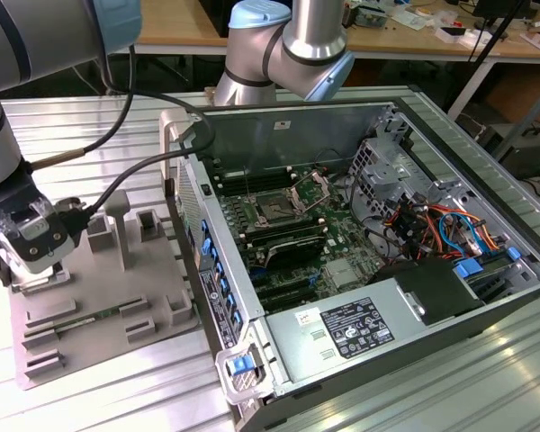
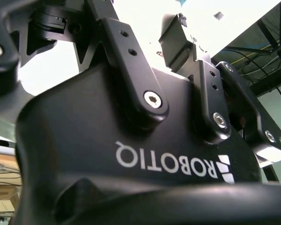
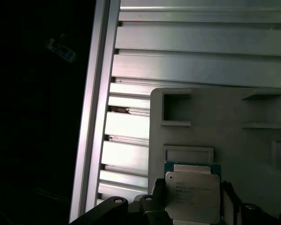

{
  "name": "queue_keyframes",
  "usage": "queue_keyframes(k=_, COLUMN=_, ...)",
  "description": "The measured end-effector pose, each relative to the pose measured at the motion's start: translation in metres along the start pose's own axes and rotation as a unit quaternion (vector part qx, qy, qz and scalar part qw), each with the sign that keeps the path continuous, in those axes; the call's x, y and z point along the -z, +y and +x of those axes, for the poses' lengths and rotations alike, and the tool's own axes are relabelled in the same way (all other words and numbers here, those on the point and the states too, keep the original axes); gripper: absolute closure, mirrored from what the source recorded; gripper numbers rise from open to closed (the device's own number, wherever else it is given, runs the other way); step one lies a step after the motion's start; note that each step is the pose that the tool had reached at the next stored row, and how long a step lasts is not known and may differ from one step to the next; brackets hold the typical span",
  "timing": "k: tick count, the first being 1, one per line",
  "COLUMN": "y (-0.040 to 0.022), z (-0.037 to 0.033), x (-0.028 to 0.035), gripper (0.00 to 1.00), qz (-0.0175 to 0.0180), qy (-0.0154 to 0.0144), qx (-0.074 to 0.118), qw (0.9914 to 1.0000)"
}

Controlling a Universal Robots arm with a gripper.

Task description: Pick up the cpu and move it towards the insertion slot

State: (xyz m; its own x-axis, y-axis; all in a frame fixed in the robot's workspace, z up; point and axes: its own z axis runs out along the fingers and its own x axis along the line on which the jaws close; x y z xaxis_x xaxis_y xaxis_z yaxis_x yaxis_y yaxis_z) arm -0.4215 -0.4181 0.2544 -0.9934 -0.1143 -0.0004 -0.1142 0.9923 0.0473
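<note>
Open computer case (image 1: 306, 121) on the ribbed metal table (image 1: 99, 126), occupying the exterior view's right. The arm (image 1: 297, 45) reaches from the far side round to the exterior view's left, above the grey tray (image 1: 99, 310) that lies just beside the case. The insertion slot (image 1: 274, 209), its bracket raised, sits on the motherboard inside the case, well apart from the tray. In the first wrist view the gripper (image 3: 193, 200) is low over the tray, one finger (image 3: 158, 191) against each of two opposite edges of the cpu (image 3: 193, 190), closed on the chip. The cpu lies between the fingers, metal top towards the camera, just near of a raised rectangular frame (image 3: 188, 153) on the tray; whether it is lifted cannot be told.
</note>
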Motion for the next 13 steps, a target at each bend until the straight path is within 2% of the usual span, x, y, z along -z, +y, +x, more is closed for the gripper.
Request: queue_keyframes(k=13, y=0.0003, z=0.0000, x=0.0074, gripper=0.45, qz=-0.0013, qy=-0.0002, qx=0.000, qw=1.00000)
